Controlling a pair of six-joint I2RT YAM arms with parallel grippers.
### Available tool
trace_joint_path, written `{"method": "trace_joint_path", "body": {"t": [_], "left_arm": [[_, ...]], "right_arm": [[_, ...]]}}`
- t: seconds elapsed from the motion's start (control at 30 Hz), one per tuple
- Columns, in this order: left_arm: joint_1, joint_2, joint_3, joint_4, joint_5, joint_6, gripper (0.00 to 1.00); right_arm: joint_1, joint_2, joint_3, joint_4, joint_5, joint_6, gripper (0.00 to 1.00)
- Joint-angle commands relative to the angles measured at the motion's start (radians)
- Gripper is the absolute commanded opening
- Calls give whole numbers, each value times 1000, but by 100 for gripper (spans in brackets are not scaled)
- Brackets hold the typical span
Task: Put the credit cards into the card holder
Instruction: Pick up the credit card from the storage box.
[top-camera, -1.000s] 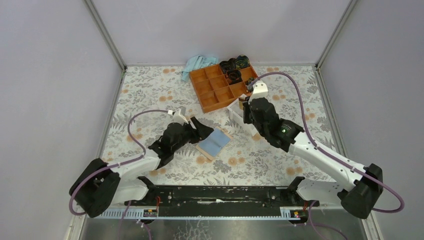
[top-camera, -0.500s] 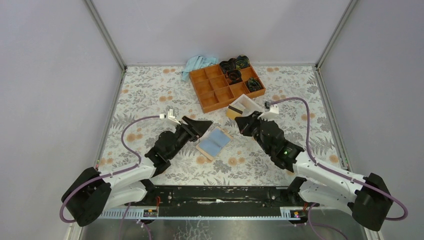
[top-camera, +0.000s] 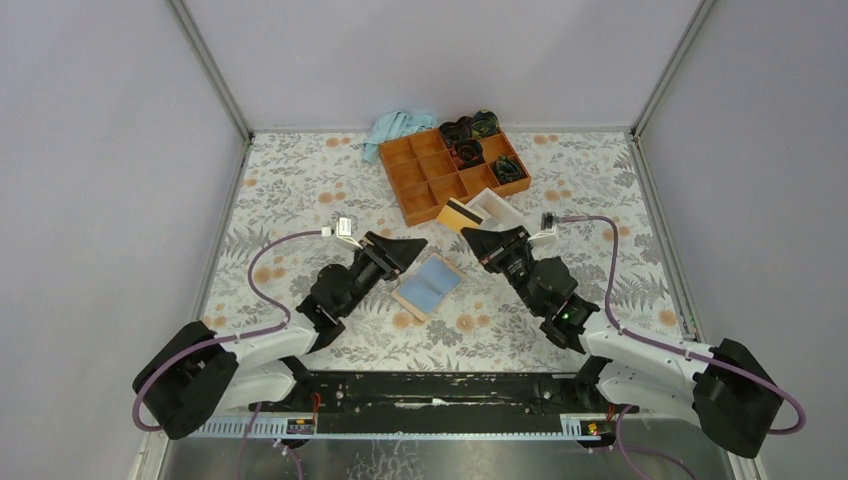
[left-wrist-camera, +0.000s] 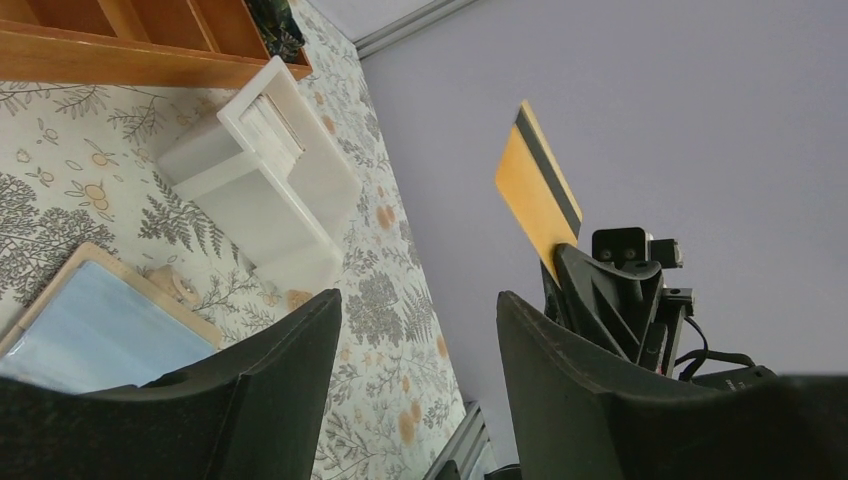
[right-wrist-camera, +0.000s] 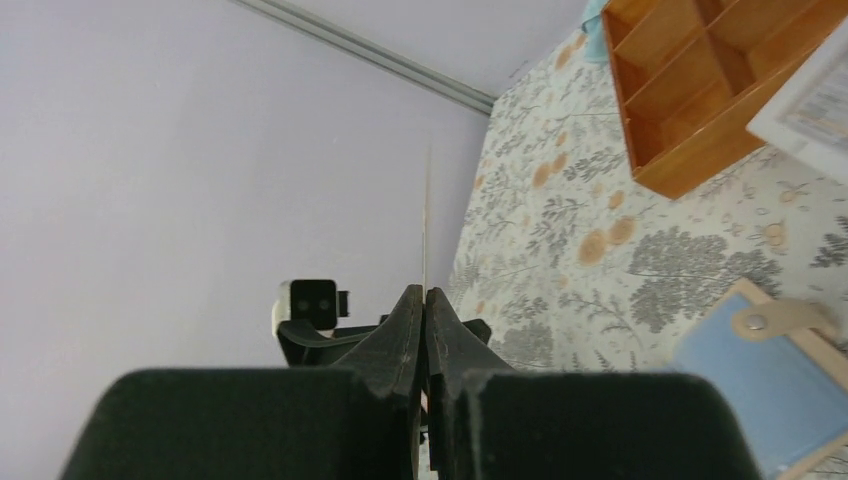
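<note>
The card holder (top-camera: 427, 286) lies open and flat on the flowered bench (top-camera: 300, 180), just below the middle of the overhead view. Its inside is light blue, with the tan edge showing around it. In the right wrist view it sits at the lower right, with its small snap tab on top.

The left hand (top-camera: 405, 247) hovers just left of the holder with its fingers (left-wrist-camera: 280, 370) spread apart and nothing between them. The right hand (top-camera: 480, 243) sits just right of the holder, pinched tight on an orange card (top-camera: 458, 215) with a dark stripe. That card sticks up past the fingertips. The left wrist camera shows it at the upper right against the grey wall, and the right wrist camera shows it edge-on as a thin line.

Behind the right hand, a white box (top-camera: 497, 208) rests on the bench, just beside the near edge of an orange tray (top-camera: 430, 175). Some of the tray's far compartments hold dark things. A pale blue cloth (top-camera: 395, 128) is bunched at the top of the frame, by the tray's far corner.
</note>
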Motion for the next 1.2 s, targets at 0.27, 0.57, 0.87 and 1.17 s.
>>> {"method": "trace_joint_path", "body": {"t": [0.27, 0.57, 0.87, 1.17], "left_arm": [[-3, 29, 38, 172, 15, 49, 65], [-4, 74, 71, 197, 34, 67, 65], [-2, 124, 104, 210, 33, 78, 64], [0, 172, 100, 271, 11, 59, 55]], "right_arm": [[7, 75, -18, 214, -38, 169, 0], [8, 169, -31, 317, -72, 217, 0], [13, 240, -25, 405, -104, 246, 0], [23, 268, -36, 454, -111, 273, 0]]}}
